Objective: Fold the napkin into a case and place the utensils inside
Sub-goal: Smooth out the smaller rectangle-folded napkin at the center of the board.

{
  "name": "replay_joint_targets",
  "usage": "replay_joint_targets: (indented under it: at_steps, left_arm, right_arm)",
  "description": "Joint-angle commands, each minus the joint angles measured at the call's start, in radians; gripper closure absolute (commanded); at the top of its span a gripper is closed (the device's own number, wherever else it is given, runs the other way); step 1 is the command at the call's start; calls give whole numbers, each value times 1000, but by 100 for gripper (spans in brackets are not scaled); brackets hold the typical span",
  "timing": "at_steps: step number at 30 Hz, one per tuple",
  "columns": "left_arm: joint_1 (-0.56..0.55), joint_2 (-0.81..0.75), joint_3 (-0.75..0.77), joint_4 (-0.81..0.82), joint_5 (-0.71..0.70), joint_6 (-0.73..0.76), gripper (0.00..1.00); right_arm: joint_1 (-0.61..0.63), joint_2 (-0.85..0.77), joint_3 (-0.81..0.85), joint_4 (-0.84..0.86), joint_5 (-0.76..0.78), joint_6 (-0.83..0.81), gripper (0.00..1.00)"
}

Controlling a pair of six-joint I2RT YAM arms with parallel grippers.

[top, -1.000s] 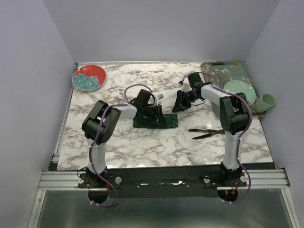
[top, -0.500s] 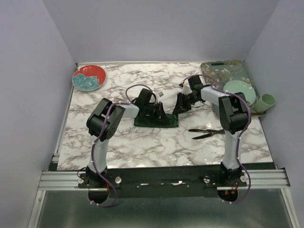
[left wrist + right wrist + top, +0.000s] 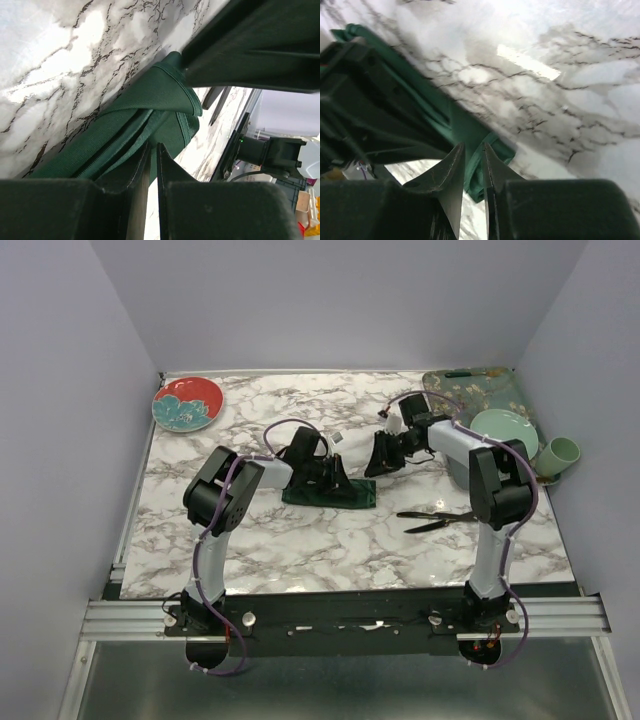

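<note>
Dead centre of the top view, the napkin [image 3: 355, 498] lies on the marble table [image 3: 300, 550], folded down to a short dark green strip. The left gripper [image 3: 333, 480] is right down on its right half. From the left wrist camera its fingers [image 3: 125, 200] sit almost together, just a hairline slit between them, with their tips at the cloth's layered folds. Are they pinching a layer? Cannot tell from here.

Over to the right gripper [image 3: 378, 462], just beside the strip's right end and a touch higher in the frame. Its wrist camera shows both fingertips [image 3: 456, 157] narrowly parted, nothing between them, and green cloth visible through the gap. Whether the tips touch that corner, cannot tell.

Now the 2 utensils [image 3: 432, 521]: slim, black, lying close together on the bare marble at lower right of the napkin, well apart from it and outside the cloth.

Around the edges, a red plate [image 3: 187, 403] sits at upper left and a teal floral tray [image 3: 465, 388] at upper right. A pale green plate [image 3: 503, 430] rests at the tray's lower edge, and a green cup [image 3: 562, 453] stands just right of it.
</note>
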Motion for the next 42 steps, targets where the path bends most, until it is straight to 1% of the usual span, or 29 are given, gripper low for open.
replay_joint_targets:
  at_steps: [1,7,13,19,22,25,26,27,30,31,35,37,39,40,42]
  left_arm:
    - [10,46,-26,-40,-64,25,80]
    - [12,52,-22,-40,-61,27,80]
    - [10,61,-13,-42,-58,25,81]
    - [10,74,1,-43,-57,18,81]
    - [12,77,4,-42,-49,15,80]
    - [16,49,3,-23,-8,16,77]
    - [16,34,-5,-17,27,21,74]
    - [21,-3,-9,-13,47,22,73]
    - [56,-60,-37,13,107,-1,68]
    - [83,-66,-45,30,118,-11,68]
    - [148,-51,-92,40,130,-38,67]
    - [166,-14,-102,38,139,-35,67]
    - [179,26,-77,-2,150,5,68]
    - [177,34,-68,-11,182,10,68]
    - [174,17,-40,-11,218,33,68]
  right_arm:
    - [8,-110,-9,-33,-20,-16,71]
    - [8,-115,-33,-33,-68,28,71]
    - [8,-29,-81,-30,-94,77,73]
    - [9,48,-113,-19,-80,83,74]
    - [8,75,-107,-27,-36,71,74]
    - [8,89,-96,-48,14,59,75]
    - [8,92,-95,-52,23,59,75]
    - [8,92,-95,-53,43,57,75]
    - [8,95,-87,-68,84,42,75]
    - [8,94,-86,-75,89,37,75]
    - [8,97,-86,-82,123,27,76]
    - [8,98,-84,-85,126,16,76]
    - [8,95,-84,-85,130,8,76]
    - [8,94,-84,-87,126,5,76]
    - [8,86,-78,-88,117,-16,77]
